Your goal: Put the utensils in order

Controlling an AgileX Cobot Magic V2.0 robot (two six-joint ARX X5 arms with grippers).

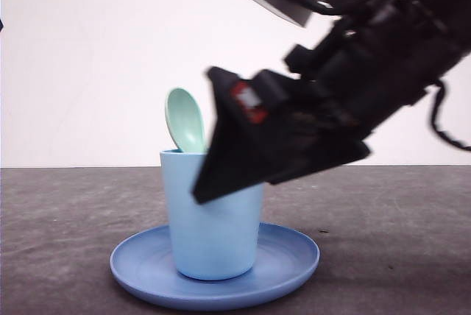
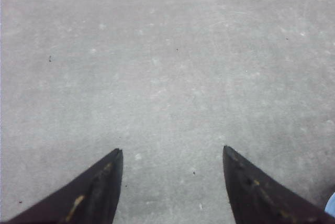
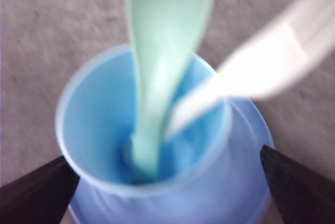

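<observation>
Grey tabletop (image 1: 59, 219): spoon (image 3: 162, 51) and fork (image 3: 261, 67) stand in the cup (image 1: 213, 219); both tools spread apart.

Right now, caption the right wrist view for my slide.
Open right gripper above blue cup holding green spoon and white fork.

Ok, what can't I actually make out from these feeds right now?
- Fork: right wrist view, motion-blurred, tines cut off by the frame edge; front view, the right gripper covers that side of the cup.
- Spoon: handle hidden inside the cup in front view.
- Whether the fork's lower end touches the cup floor: blurred.
</observation>
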